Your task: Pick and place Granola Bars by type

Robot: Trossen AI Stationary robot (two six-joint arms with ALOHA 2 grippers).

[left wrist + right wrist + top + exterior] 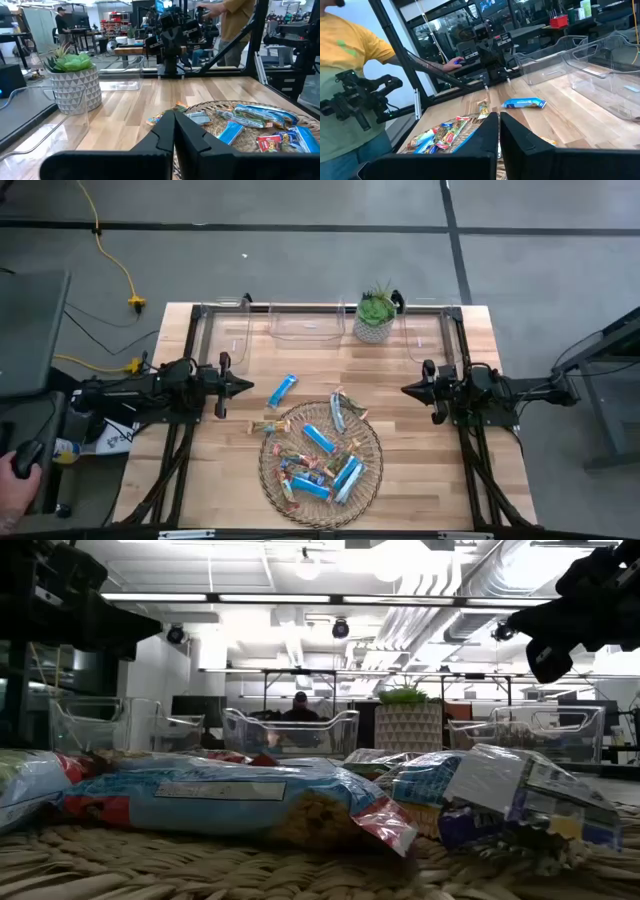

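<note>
A round wicker basket (372, 442) near the table's near edge holds several granola bars (318, 438), blue-and-white and tan with red-green print. One blue bar (282, 391) lies flat on the wood beyond the basket, also seen as the blue bar (524, 103). A tan bar (268, 426) lies at the basket's left rim, and a silvery-blue bar (338, 412) lies across its far rim. My left gripper (247, 387) hovers shut, left of the loose blue bar. My right gripper (405, 390) hovers shut on the right, level with it. Both point toward the table's middle.
Three clear plastic bins (308, 322) stand along the far edge, with a small potted plant (375, 315) between the middle and right ones. Bare wood lies between bins and basket. A person in a yellow shirt (350, 55) stands by the table's left side.
</note>
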